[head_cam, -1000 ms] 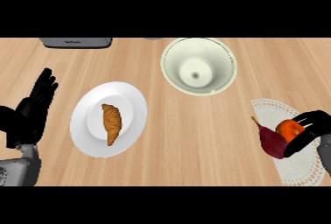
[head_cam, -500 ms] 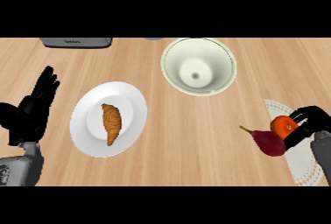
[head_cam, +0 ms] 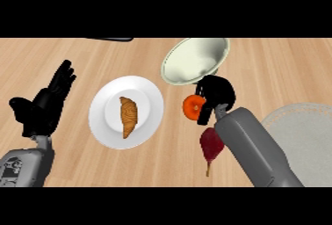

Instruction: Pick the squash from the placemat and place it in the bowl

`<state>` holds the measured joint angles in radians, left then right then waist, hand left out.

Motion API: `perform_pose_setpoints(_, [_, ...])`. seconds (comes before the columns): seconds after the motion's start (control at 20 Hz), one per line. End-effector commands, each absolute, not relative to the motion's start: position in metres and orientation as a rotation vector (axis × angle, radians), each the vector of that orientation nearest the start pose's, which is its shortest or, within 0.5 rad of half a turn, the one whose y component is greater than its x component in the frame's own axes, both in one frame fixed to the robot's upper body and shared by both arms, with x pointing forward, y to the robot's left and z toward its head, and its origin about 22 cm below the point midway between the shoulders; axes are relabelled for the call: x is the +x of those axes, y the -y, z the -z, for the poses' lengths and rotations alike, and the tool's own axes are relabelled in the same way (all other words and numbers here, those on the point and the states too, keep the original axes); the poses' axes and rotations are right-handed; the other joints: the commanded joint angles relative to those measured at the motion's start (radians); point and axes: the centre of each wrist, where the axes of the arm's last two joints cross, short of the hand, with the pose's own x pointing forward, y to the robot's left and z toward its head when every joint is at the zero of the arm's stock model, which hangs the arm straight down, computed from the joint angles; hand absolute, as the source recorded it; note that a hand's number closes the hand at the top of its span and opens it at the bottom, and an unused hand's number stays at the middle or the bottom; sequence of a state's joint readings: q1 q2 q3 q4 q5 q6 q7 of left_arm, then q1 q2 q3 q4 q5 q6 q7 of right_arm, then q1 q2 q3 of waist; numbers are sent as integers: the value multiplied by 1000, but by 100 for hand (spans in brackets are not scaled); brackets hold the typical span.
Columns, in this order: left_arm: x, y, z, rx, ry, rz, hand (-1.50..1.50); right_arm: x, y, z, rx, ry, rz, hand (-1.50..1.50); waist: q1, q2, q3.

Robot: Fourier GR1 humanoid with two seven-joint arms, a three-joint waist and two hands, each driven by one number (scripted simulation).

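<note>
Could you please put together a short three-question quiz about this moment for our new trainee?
1. True or false: the squash already lies inside the bowl.
2. What lies on the white plate? A) croissant B) apple C) spoon
3. Which hand rests open, fingers up, at the view's left edge?

Key:
1. False: the right hand holds it just beside the bowl's near rim, off the placemat.
2. A, the croissant.
3. The left hand.
</note>
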<state>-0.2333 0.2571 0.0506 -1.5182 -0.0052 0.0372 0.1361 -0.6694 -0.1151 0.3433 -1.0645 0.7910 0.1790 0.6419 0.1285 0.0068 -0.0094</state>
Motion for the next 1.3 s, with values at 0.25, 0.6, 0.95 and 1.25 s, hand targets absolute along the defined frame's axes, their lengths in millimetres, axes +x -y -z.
perform_pose_setpoints(0.25, [302,-290,-62,268,1591,140,0,339,-16,-133,-1050,1302,-1111,150,-45,0,8])
perform_pose_setpoints(0.6, [297,-291,-73,298,1592,92,0,328,-42,-214,-1146,1550,-803,150,-95,-8,9])
perform_pose_setpoints(0.95, [289,-291,-63,332,1571,65,0,359,-18,-222,-1142,1524,-690,150,-120,-5,9])
perform_pose_setpoints(1.25, [273,-295,-58,301,1576,76,0,392,14,-199,-1057,1525,-622,150,-110,-3,9])
